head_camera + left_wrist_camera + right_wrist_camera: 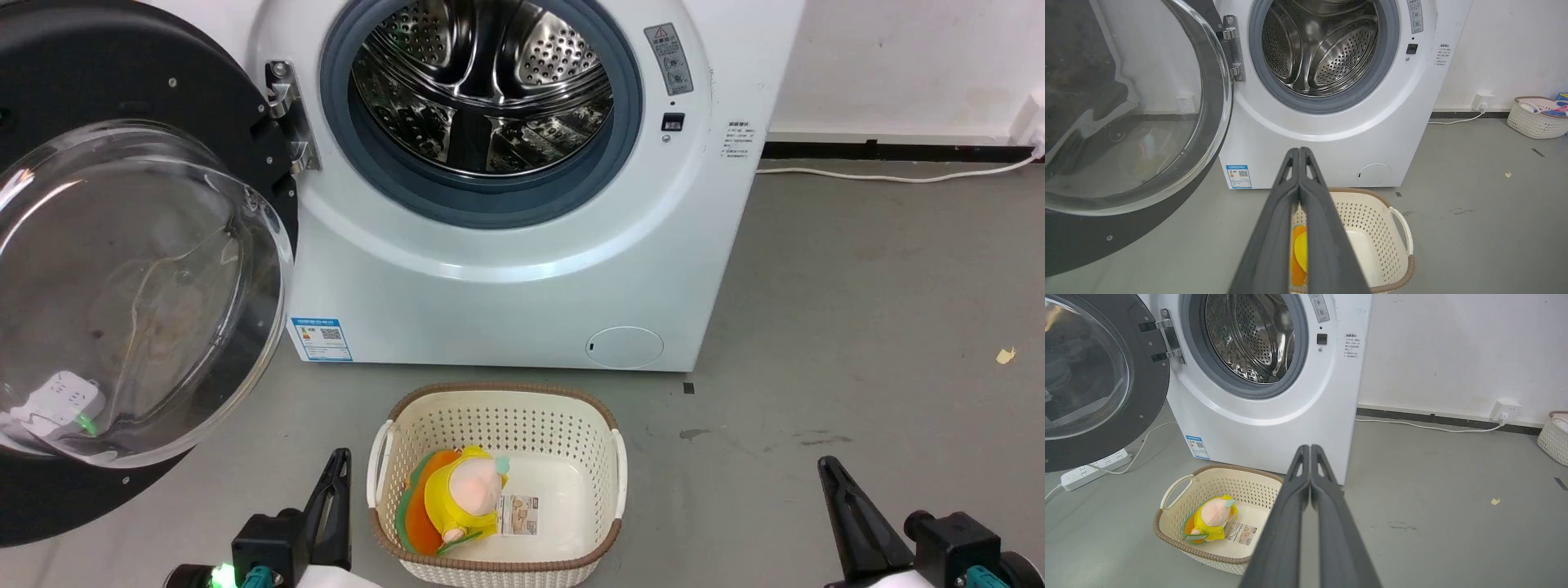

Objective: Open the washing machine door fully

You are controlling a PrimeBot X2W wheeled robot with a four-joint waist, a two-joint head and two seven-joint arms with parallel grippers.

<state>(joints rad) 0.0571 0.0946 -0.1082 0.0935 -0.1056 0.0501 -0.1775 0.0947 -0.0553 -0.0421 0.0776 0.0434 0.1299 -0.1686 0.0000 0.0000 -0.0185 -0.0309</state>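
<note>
Left gripper [1299,152], right gripper [1310,448] closed; one door [139,286] open.

Door [139,269] left of washing machine [490,302]; basket [506,390] in front.

L pincer [338,459] & R pincer [827,467]: long dark-grey tapered fingers [1274,237] w/ slot cut-outs, black blocks [269,541], teal fittings [982,578]; green LED [219,575] on L.

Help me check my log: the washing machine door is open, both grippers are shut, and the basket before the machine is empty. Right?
Not quite. The basket holds a yellow plush toy, as the head view shows. The washing machine door is open, and the left gripper and right gripper are shut.
</note>
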